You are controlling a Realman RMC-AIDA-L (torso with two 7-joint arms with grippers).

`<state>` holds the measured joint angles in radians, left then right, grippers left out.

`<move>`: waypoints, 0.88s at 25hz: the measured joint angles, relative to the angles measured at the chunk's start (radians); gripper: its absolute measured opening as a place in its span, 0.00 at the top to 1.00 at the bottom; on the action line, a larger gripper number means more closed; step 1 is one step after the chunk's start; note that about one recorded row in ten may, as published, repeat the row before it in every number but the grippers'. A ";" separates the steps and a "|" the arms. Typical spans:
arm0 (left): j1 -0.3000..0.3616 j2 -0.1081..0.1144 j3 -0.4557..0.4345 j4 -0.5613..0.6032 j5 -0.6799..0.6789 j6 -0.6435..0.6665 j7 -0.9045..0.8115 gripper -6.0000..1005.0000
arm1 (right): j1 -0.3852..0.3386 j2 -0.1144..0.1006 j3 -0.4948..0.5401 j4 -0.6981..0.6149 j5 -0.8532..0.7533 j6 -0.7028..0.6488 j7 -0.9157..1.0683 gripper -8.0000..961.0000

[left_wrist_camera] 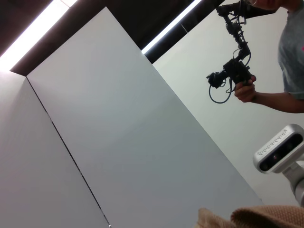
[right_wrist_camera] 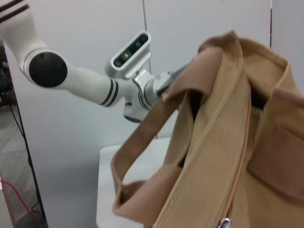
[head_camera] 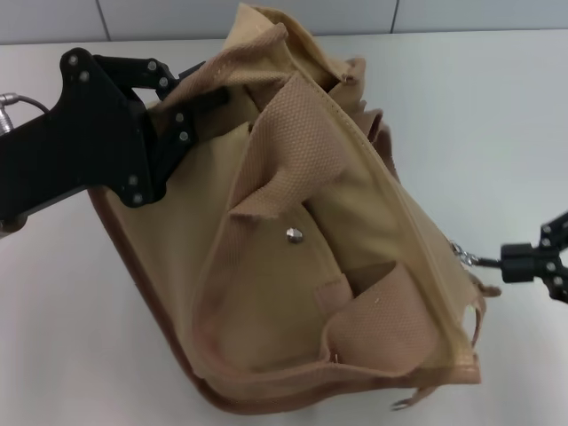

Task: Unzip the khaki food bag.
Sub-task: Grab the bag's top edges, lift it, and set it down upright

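Observation:
The khaki food bag [head_camera: 293, 257] lies tilted on the white table [head_camera: 497, 115], with its handles [head_camera: 284, 142] crumpled over the top and a silver snap [head_camera: 294, 235] on its pocket. My left gripper [head_camera: 177, 106] is at the bag's far left top corner, its fingers closed on the bag's fabric edge. My right gripper [head_camera: 515, 262] is at the bag's right side, shut on the silver zipper pull [head_camera: 463, 253] and holding it out from the bag. The bag [right_wrist_camera: 213, 142] and its zipper line also show in the right wrist view. A strip of the bag [left_wrist_camera: 256, 217] shows in the left wrist view.
The wall meets the table's far edge [head_camera: 444, 22]. The left wrist view shows a person holding a handheld device [left_wrist_camera: 232, 71], and my right arm's wrist camera [left_wrist_camera: 280, 152]. My left arm [right_wrist_camera: 85, 83] shows in the right wrist view, behind the bag.

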<state>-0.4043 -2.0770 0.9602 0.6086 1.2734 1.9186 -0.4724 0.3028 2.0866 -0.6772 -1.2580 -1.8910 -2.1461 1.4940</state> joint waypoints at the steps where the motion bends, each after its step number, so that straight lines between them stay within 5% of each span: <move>1: 0.000 0.000 0.000 0.000 -0.001 0.000 0.000 0.93 | -0.004 0.000 0.007 0.002 -0.013 -0.004 -0.003 0.98; 19: -0.006 0.002 0.000 -0.013 -0.027 -0.006 -0.010 0.93 | -0.023 -0.003 0.043 0.036 -0.103 -0.034 -0.040 0.98; 22: -0.005 0.002 -0.001 -0.013 -0.030 -0.005 -0.011 0.93 | -0.029 -0.003 0.167 0.069 -0.101 -0.010 -0.092 0.98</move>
<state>-0.4097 -2.0754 0.9592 0.5952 1.2432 1.9132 -0.4829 0.2743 2.0833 -0.5100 -1.1894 -1.9918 -2.1557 1.4019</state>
